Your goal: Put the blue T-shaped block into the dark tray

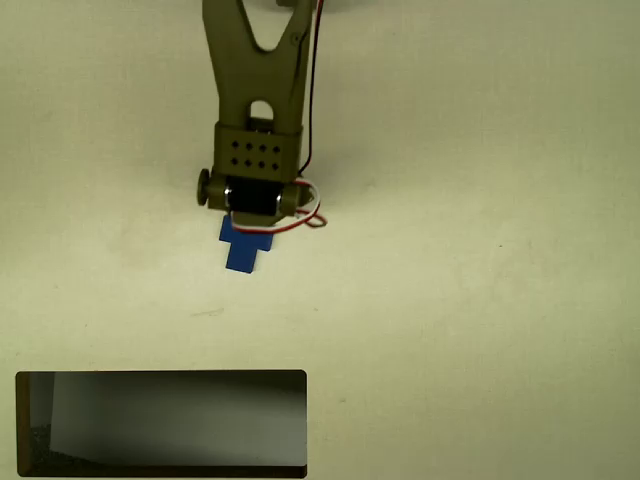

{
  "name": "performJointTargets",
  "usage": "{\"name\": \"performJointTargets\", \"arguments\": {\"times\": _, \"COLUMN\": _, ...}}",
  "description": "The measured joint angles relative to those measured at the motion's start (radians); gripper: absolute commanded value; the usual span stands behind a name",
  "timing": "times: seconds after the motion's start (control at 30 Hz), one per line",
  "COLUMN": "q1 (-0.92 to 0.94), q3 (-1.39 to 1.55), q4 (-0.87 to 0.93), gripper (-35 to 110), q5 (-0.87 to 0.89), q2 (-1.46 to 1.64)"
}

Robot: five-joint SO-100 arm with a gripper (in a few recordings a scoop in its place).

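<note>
The blue T-shaped block (241, 248) lies on the pale table, its upper part tucked under the arm's wrist. My olive-green gripper (252, 212) points straight down right over the block's top edge. Its fingers are hidden beneath the motor housing, so I cannot tell whether they are open or holding the block. The dark tray (160, 374) sits at the bottom left of the overhead view, with a thin black rim and a shaded grey interior. It lies well below the block in the picture, with bare table between them.
Red, black and white wires (312, 210) loop out at the right side of the wrist. The arm's link (255, 60) reaches in from the top edge. A pale table surface (480, 300) stretches to the right.
</note>
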Motion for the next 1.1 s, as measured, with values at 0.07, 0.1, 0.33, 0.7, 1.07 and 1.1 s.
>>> {"name": "performJointTargets", "arguments": {"times": 0.07, "q1": 0.002, "q3": -0.086, "q4": 0.018, "gripper": 0, "q5": 0.017, "q2": -0.061}}
{"name": "performJointTargets", "arguments": {"times": 0.1, "q1": -0.003, "q3": -0.123, "q4": 0.014, "gripper": 0, "q5": 0.011, "q2": -0.087}}
{"name": "performJointTargets", "arguments": {"times": 0.33, "q1": 0.023, "q3": -0.356, "q4": -0.006, "gripper": 0, "q5": 0.000, "q2": -0.242}}
{"name": "performJointTargets", "arguments": {"times": 0.7, "q1": 0.100, "q3": -0.788, "q4": -0.031, "gripper": 0, "q5": -0.040, "q2": -0.531}}
{"name": "performJointTargets", "arguments": {"times": 1.07, "q1": 0.077, "q3": -0.721, "q4": 0.146, "gripper": 0, "q5": 0.103, "q2": -0.273}}
{"name": "performJointTargets", "arguments": {"times": 1.1, "q1": 0.109, "q3": -0.683, "q4": 0.256, "gripper": 0, "q5": 0.037, "q2": -0.204}}
